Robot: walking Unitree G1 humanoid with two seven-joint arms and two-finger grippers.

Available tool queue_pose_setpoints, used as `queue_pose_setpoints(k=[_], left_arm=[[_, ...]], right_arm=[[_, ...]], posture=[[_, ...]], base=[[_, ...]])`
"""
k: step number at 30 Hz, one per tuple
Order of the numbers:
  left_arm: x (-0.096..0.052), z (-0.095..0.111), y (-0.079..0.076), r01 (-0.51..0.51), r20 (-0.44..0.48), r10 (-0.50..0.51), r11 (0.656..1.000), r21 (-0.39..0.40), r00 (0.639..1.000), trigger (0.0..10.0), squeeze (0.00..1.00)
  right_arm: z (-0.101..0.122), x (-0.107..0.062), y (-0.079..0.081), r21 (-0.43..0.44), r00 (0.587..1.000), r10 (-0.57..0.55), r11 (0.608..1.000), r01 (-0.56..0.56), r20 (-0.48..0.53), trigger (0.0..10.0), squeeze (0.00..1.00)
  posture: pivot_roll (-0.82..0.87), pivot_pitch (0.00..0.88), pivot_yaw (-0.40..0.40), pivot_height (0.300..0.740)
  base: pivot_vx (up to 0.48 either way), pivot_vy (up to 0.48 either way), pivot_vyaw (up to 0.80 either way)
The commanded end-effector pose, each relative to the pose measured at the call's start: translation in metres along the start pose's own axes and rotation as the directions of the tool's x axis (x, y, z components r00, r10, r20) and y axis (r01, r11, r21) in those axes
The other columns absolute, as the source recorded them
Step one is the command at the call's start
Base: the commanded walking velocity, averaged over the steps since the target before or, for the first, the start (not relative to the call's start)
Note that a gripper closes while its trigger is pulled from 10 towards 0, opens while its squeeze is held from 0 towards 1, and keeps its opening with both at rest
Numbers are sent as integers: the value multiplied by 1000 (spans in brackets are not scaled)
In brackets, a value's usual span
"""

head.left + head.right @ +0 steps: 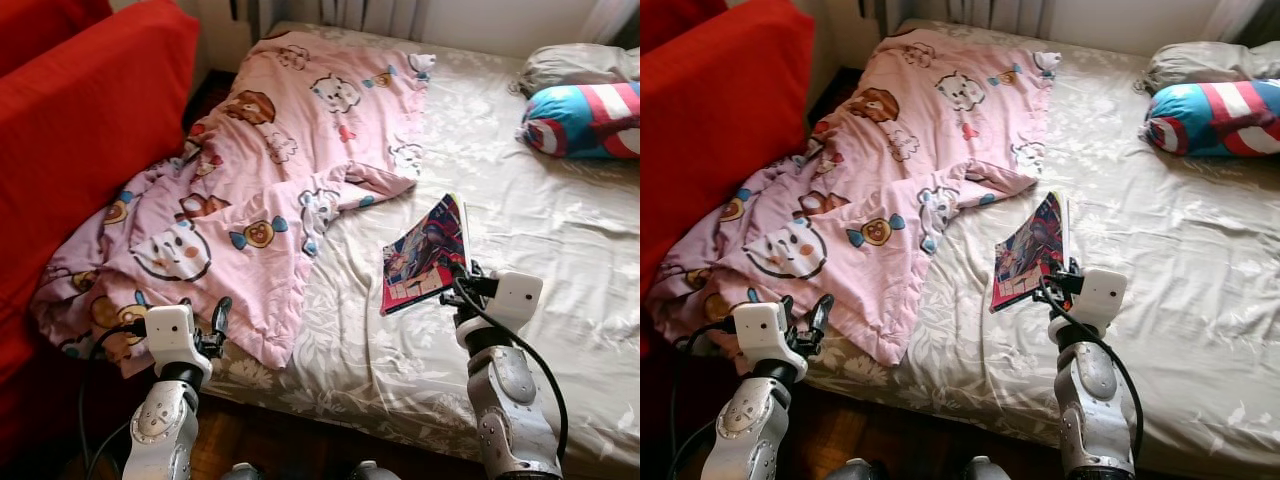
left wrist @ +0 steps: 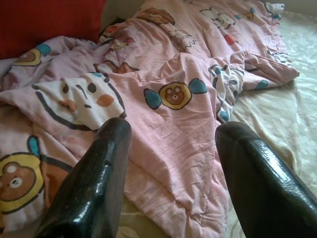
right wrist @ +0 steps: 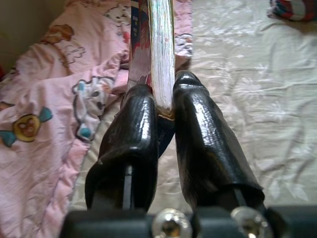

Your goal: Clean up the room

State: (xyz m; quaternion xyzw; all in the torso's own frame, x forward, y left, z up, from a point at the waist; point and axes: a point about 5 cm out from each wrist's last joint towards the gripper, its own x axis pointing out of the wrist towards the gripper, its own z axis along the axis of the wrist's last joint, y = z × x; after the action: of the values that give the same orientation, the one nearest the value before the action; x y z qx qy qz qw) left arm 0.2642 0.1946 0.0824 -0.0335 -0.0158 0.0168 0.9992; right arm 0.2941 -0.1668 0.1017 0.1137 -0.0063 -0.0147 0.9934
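A colourful comic book [image 1: 425,255] is held tilted just above the beige bedsheet [image 1: 560,250]. My right gripper [image 1: 458,276] is shut on its near edge; in the right wrist view both fingers [image 3: 136,129] clamp the book's pages [image 3: 161,54]. A crumpled pink cartoon blanket [image 1: 260,190] covers the bed's left half and hangs over the near edge. My left gripper [image 1: 218,322] hovers open at that near left corner, its fingers [image 2: 94,178] spread above the blanket [image 2: 168,99] with nothing between them.
A red sofa or cushion [image 1: 70,130] stands against the bed's left side. A striped blue, red and white pillow [image 1: 585,120] and a grey pillow [image 1: 575,65] lie at the far right. Dark wooden floor [image 1: 290,445] shows below the bed edge.
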Motion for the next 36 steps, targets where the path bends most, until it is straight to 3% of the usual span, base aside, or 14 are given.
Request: queue_pose_setpoints(k=[1, 6, 28, 36], left_arm=[[-5, -6, 1, -2, -23, 2, 1000, 6, 1000, 10000, 0], [-5, -6, 1, -1, -23, 2, 1000, 6, 1000, 10000, 0], [-6, -6, 1, -2, -21, 2, 1000, 2, 1000, 10000, 0], [-6, -6, 1, -3, -20, 3, 1000, 2, 1000, 10000, 0]], right_arm=[[4, -1, -2, 2, 999, -9, 1000, 9, 32, 10000, 0], [4, -1, -2, 11, 999, -14, 1000, 14, 29, 10000, 0], [3, 0, -1, 18, 1000, -12, 1000, 12, 20, 10000, 0], [4, -1, 0, 15, 999, -10, 1000, 9, 36, 10000, 0]], posture=[[49, 192, -77, 740], [51, 193, -77, 740], [51, 196, -80, 740], [52, 199, -79, 740]], base=[[0, 0, 0], [0, -49, -98], [0, -277, -743], [0, -297, 0]])
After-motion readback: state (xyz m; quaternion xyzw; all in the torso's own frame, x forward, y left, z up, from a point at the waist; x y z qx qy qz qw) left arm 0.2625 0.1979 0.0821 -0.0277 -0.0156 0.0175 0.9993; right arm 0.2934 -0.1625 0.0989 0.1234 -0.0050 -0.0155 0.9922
